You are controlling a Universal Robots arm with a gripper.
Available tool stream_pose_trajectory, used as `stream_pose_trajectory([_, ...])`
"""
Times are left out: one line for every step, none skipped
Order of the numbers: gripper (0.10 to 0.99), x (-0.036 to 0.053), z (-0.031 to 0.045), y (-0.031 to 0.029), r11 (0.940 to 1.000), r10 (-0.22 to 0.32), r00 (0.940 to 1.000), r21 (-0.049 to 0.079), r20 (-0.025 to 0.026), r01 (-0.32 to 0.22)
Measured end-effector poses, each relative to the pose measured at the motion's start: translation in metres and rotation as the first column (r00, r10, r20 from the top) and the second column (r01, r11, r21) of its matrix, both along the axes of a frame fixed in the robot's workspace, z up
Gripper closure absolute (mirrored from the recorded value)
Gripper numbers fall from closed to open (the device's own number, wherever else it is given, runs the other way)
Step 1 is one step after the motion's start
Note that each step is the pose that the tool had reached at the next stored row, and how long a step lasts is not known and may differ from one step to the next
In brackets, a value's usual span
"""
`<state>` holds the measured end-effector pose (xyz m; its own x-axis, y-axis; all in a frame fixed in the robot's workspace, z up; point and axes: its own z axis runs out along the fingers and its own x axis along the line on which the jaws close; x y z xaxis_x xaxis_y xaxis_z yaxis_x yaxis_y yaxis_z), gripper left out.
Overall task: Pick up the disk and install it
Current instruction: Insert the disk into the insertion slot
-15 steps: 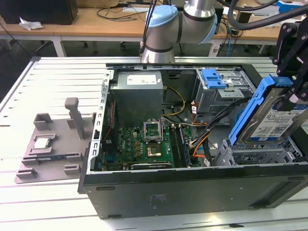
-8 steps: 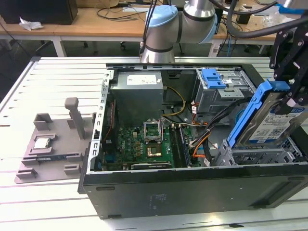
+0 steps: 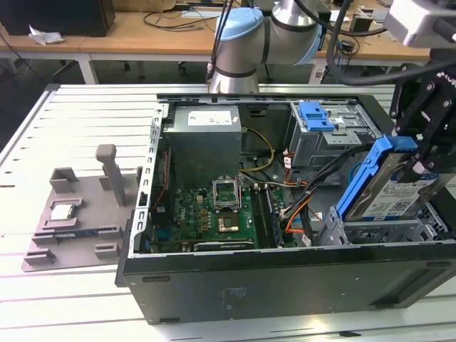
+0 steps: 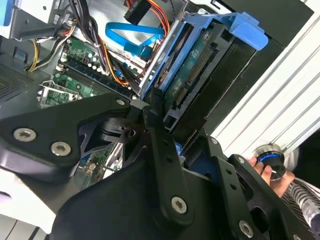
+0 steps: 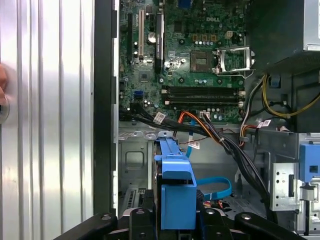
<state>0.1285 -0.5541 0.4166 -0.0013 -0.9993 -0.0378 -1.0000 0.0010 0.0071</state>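
Slatted table [image 3: 78, 107], one open computer case [image 3: 285, 288], one end effector [image 3: 422, 162] clamped on one disk [image 3: 392, 196] — tilted.

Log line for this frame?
tool: shut on disk | disk: tilted over drive bay | install: not seated

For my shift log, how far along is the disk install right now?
Done: the disk is picked up. In hand: the gripper has its jaws shut on it, holding it tilted over the drive bay. Left: the disk is not yet seated in the bay.
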Motion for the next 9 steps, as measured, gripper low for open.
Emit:
stream_pose_trajectory([0.718, 0.0, -0.0021, 0.0, 1.0, 0.0, 1.0, 0.0, 0.0, 0.0])
stream_pose_trajectory([0.718, 0.0, -0.0039, 0.0, 1.0, 0.0, 1.0, 0.0, 0.0001, 0.0])
stream_pose_trajectory([0.718, 0.0, -0.0063, 0.0, 1.0, 0.0, 1.0, 0.0, 0.0001, 0.0])
stream_pose_trajectory([0.718, 0.0, -0.0084, 0.0, 1.0, 0.001, 1.0, 0.0, 0.0001, -0.001])
stream_pose_trajectory([0.718, 0.0, -0.0112, 0.0, 1.0, 0.001, 1.0, 0.0, 0.0001, -0.001])
stream_pose_trajectory([0.718, 0.0, -0.0129, 0.0, 1.0, 0.001, 1.0, 0.0, 0.0, -0.001])
stream_pose_trajectory([0.718, 0.0, -0.0157, 0.0, 1.0, 0.002, 1.0, 0.0, 0.0, -0.002])
stream_pose_trajectory([0.718, 0.0, -0.0203, 0.0, 1.0, 0.002, 1.0, 0.0, 0.0001, -0.002])
stream_pose_trajectory([0.718, 0.0, -0.025, 0.0, 1.0, 0.003, 1.0, 0.0, 0.0, -0.003])
